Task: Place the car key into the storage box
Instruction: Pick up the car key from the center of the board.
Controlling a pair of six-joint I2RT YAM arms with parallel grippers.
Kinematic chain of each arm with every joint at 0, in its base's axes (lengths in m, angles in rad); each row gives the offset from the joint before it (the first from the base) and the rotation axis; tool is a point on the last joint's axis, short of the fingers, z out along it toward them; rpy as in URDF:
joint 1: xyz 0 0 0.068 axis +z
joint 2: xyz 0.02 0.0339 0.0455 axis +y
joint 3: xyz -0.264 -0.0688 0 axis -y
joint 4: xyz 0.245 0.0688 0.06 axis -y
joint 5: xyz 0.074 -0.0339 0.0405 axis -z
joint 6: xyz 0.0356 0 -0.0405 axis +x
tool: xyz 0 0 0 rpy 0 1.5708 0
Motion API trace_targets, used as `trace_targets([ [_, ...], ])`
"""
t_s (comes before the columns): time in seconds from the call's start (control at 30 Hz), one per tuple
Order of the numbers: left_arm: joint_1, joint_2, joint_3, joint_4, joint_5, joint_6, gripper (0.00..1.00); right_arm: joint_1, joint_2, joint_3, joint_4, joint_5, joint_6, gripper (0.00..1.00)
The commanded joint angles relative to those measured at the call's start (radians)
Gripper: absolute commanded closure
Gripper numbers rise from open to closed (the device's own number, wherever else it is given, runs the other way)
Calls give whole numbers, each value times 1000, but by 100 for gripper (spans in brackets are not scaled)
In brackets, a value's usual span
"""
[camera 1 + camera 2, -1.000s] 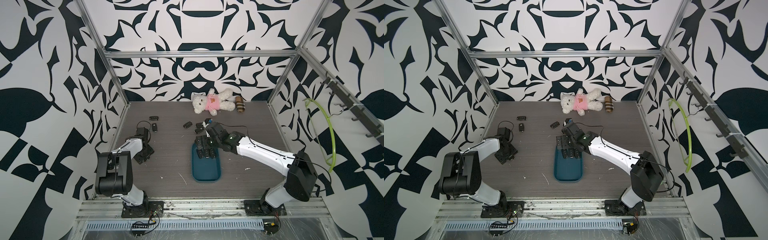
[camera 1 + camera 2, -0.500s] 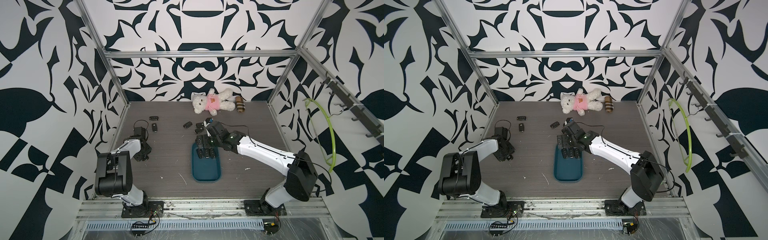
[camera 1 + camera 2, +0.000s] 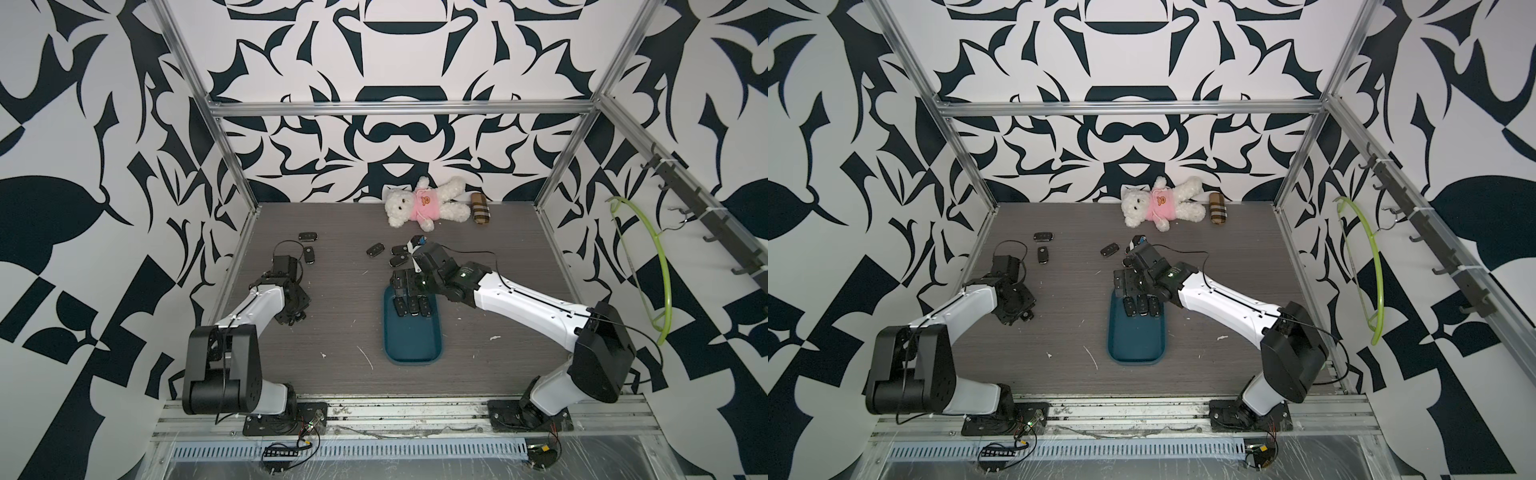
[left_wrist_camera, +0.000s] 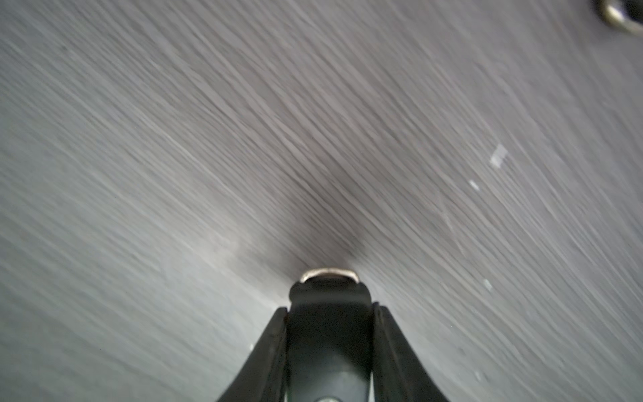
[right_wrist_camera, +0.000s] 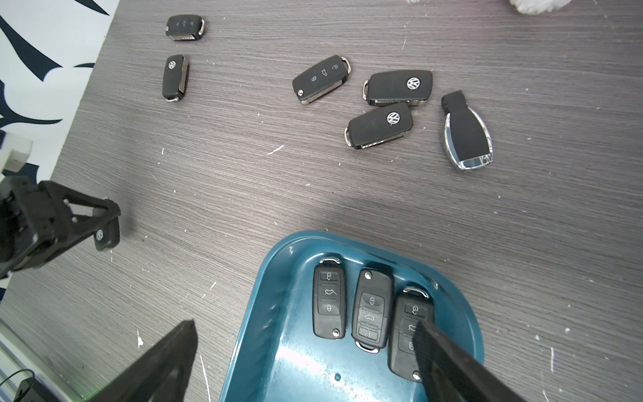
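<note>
Plainly, the left gripper [image 5: 108, 226] is clamped on a black plastic car key fob [image 4: 328, 313] with a metal ring at its tip. It sits low over the grey wood-grain table [image 3: 332, 332], well apart from the shallow teal-blue plastic storage box [image 3: 409, 345]. The right gripper [image 5: 304, 325] hangs above the far end of that box with its jaws spread wide and nothing between them. Three black fobs [image 5: 370, 313] already lie side by side there.

The likeliest trouble is a clash. If the left arm carries its fob toward that end while the right arm hovers there, the two could meet. The near half of the box is bare and looks the safer target. The fob is smooth and pinched by narrow tips, so it may twist or slide out on a quick swing. Released too high, it could bounce over the low wall.

A silver VW roundel shows on the held fob and on several loose black fobs [image 5: 398, 87] on the table. The chrome-edged fob [image 5: 466, 132] shows no badge. The boxed fobs show only padlock and boot icons, and no lettering can be read.
</note>
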Motion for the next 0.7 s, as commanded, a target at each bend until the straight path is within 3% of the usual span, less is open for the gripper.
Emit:
trace_targets([
  [0.0,-102,-42,46,-106,-24,-49,63,-7,-63,-23,20,12,15,0],
  [0.3,-446,-50,191,-210,-106,-225,63,-57,-220,-147,-2,39,17,0],
  [0.67,-807,124,419,-265,-185,-384,63,-110,-440,-278,-81,63,22,0],
])
